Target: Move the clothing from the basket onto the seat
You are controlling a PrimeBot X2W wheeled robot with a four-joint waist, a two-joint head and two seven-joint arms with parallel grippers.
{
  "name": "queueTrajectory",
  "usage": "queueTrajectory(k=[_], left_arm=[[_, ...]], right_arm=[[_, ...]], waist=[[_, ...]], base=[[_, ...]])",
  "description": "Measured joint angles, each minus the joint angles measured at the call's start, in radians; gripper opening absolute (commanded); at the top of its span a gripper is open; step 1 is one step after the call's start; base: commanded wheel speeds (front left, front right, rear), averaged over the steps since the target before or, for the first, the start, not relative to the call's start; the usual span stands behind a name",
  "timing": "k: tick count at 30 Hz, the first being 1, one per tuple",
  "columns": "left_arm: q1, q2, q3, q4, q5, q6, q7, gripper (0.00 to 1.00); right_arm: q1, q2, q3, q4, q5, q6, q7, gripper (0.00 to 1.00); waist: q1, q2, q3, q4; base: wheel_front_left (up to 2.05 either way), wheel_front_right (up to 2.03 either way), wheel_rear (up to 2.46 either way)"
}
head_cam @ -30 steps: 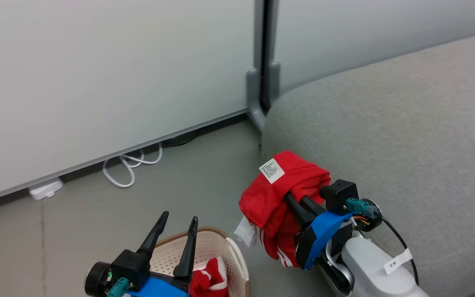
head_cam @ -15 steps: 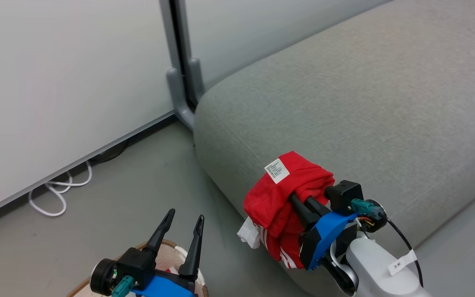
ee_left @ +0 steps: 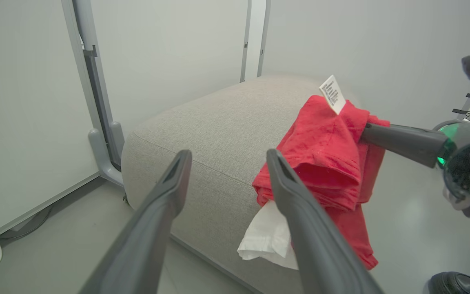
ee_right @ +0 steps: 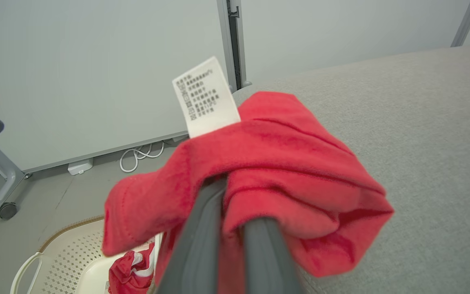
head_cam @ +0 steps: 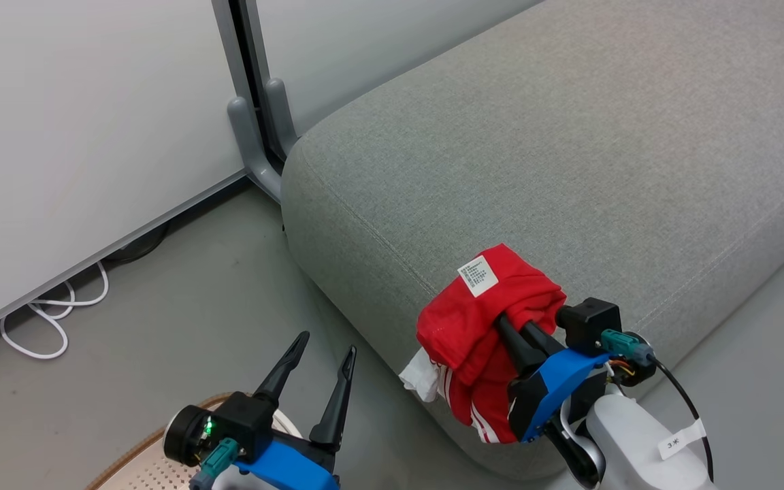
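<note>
Clothing [ee_right: 127,269], one red piece, lies in the basket [ee_right: 67,253] at far left. The left gripper [head_cam: 327,342] hangs above the basket, fingers spread and empty. Further right, the right gripper [head_cam: 516,333] is clamped on a red garment [head_cam: 474,320] at the front edge of the seat [head_cam: 535,156], possibly touching it.
</note>
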Motion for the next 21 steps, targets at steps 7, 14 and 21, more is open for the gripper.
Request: queueTrajectory(k=[7, 14, 21], left_arm=[[-0.005, 0.007, -0.011, 0.009, -0.009, 0.000, 0.000, 1.00], [-0.005, 0.011, -0.010, 0.010, -0.011, 0.000, 0.000, 1.00], [0.000, 0.018, 0.003, 0.001, -0.007, 0.000, 0.000, 1.00]], right_arm=[[0.008, 0.010, -0.017, -0.007, -0.012, 0.000, 0.000, 0.00], [0.012, 0.020, -0.012, -0.007, -0.012, 0.000, 0.000, 0.00], [-0.010, 0.020, -0.016, -0.004, 0.014, 0.000, 0.000, 0.00]], waist=[[0.0000, 0.0000, -0.001, 0.000], [0.0000, 0.0000, -0.004, 0.002], [0.0000, 0.0000, 0.013, 0.003]], base=[[0.00, 0.00, 0.00], [0.00, 0.00, 0.00], [0.00, 0.00, 0.00]])
